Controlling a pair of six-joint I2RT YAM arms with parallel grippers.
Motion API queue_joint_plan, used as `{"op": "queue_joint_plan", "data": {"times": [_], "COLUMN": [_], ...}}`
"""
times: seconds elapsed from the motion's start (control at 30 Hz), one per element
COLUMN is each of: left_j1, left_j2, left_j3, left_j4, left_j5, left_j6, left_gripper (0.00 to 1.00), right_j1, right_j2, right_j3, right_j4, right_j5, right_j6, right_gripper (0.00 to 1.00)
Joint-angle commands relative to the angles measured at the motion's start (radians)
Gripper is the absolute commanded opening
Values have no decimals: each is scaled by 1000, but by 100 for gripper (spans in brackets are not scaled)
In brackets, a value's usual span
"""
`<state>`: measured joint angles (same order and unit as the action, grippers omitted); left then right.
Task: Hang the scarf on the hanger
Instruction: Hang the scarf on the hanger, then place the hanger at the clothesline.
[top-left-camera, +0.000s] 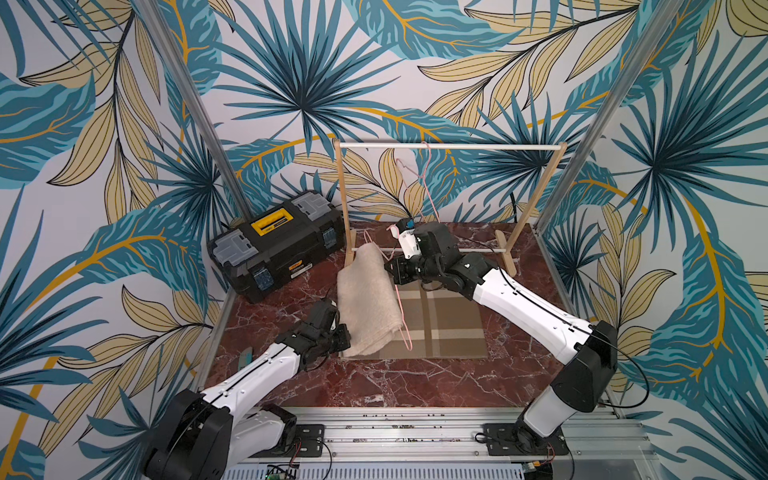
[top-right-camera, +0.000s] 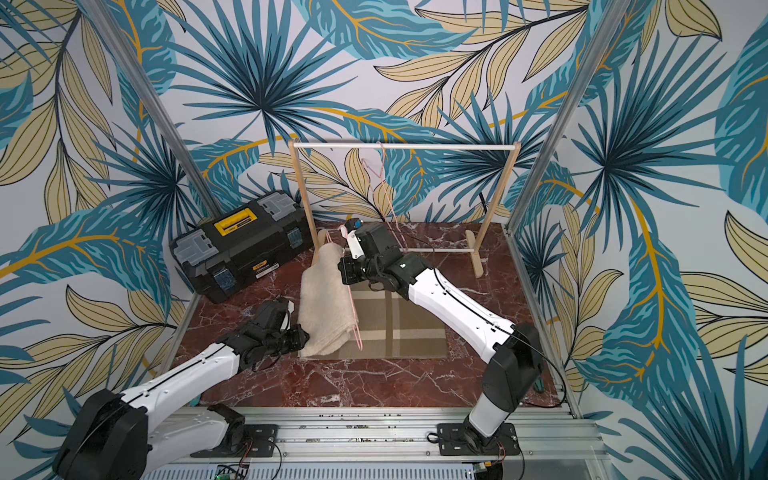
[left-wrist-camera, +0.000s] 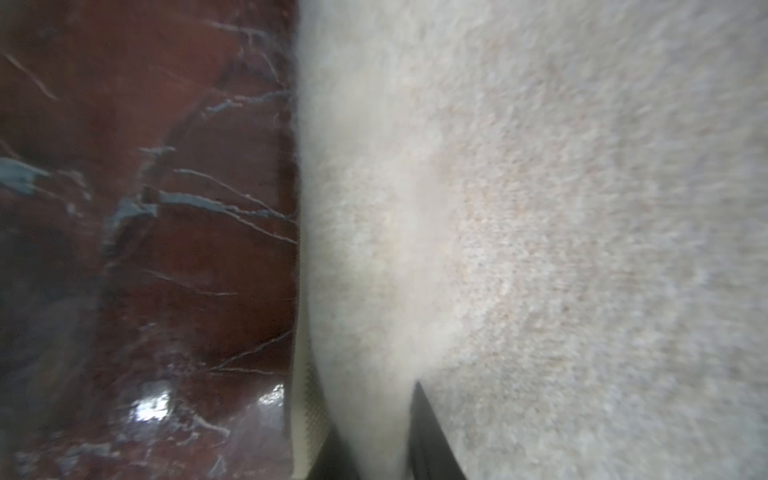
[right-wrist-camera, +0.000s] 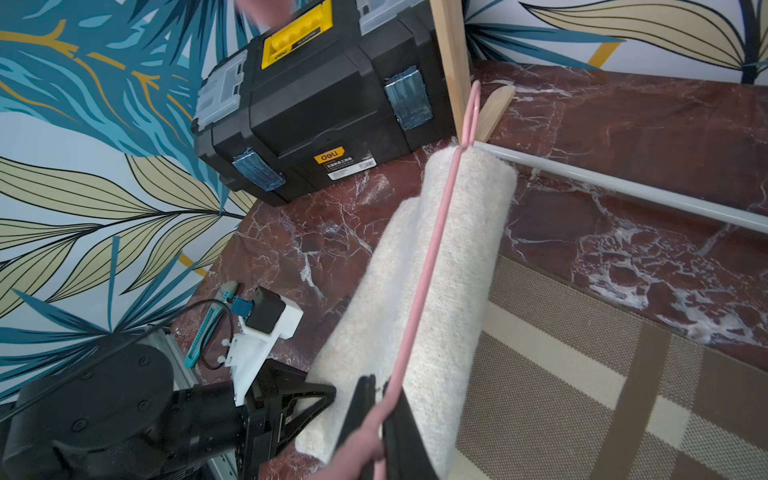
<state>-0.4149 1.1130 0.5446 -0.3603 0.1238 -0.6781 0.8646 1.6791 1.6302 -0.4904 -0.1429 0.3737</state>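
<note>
Cream scarf (left-wrist-camera: 498, 208) fills the left wrist view, with fabric lying between the fingers of the left gripper (left-wrist-camera: 376, 419); grasp or release cannot be determined. Opposite, the right gripper (right-wrist-camera: 380, 409) is clenched on the pink wire hanger (right-wrist-camera: 428, 266). The scarf drapes over that tilted hanger, lower end resting on the plaid placemat (top-left-camera: 440, 328).

Even bright light; left wrist view blurred; glare on tabletop (left-wrist-camera: 153, 405).
</note>
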Motion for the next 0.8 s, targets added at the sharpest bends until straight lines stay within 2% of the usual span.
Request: {"op": "queue_joint_plan", "data": {"times": [0.0,0.23,0.43,0.6,0.77], "left_j1": [7,7,7,-3,-147], "left_j2": [-79,-205,-242,-257,-212], "left_j3": [62,225,332,395,509], "left_j4": [-123,-300,-365,-362,-307], "left_j5": [-56,-115,-117,-88,-150], "left_j6": [8,38,52,22,-32], "left_gripper": [27,39,61,59,60], "right_j1": [15,50,57,60,61], "right_j2": [29,115,153,167,192], "right_j3": [101,338,459,505,542], "right_j4": [-83,-183,-222,-252,-264], "right_j5": [-22,-28,-15,36,83], "right_j6": [-15,2,21,32,41], "right_gripper": [0,0,0,0,0]}}
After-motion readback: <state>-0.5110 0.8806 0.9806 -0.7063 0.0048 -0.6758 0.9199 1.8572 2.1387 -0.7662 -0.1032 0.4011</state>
